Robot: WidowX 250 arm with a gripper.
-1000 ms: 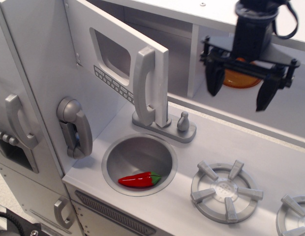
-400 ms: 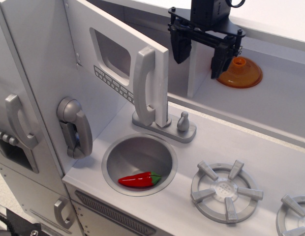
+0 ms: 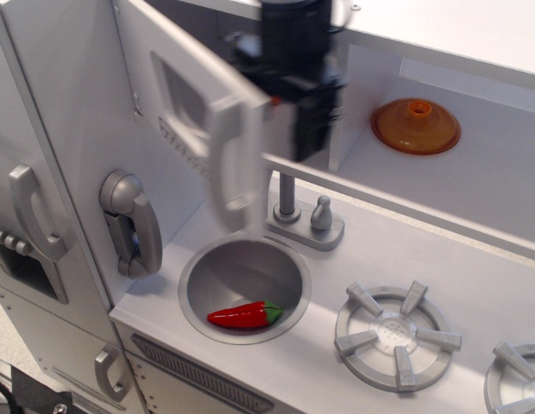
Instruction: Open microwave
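Note:
The microwave point(image 3: 242, 34) is the white compartment at the top left. Its white door point(image 3: 142, 60) stands swung out to the left and is motion-blurred, with the dark window point(image 3: 179, 95), grey button strip point(image 3: 183, 138) and vertical silver handle point(image 3: 226, 159). My black gripper point(image 3: 280, 103) is blurred too. It sits just behind the door's free edge, at the microwave opening. One dark finger point(image 3: 311, 125) shows to the right of the edge, and the other is hidden behind the door. The jaws look spread and hold nothing.
An orange lid point(image 3: 416, 126) lies on the open shelf to the right. Below are a faucet point(image 3: 287, 203), a round sink point(image 3: 285, 259) with a red pepper point(image 3: 244, 315), and stove burners point(image 3: 397, 335). A toy phone point(image 3: 129, 222) and the fridge handle point(image 3: 30, 211) are at left.
My gripper has moved left from above the orange lid to the door's inner edge. The microwave door has swung further open, uncovering the faucet behind the handle.

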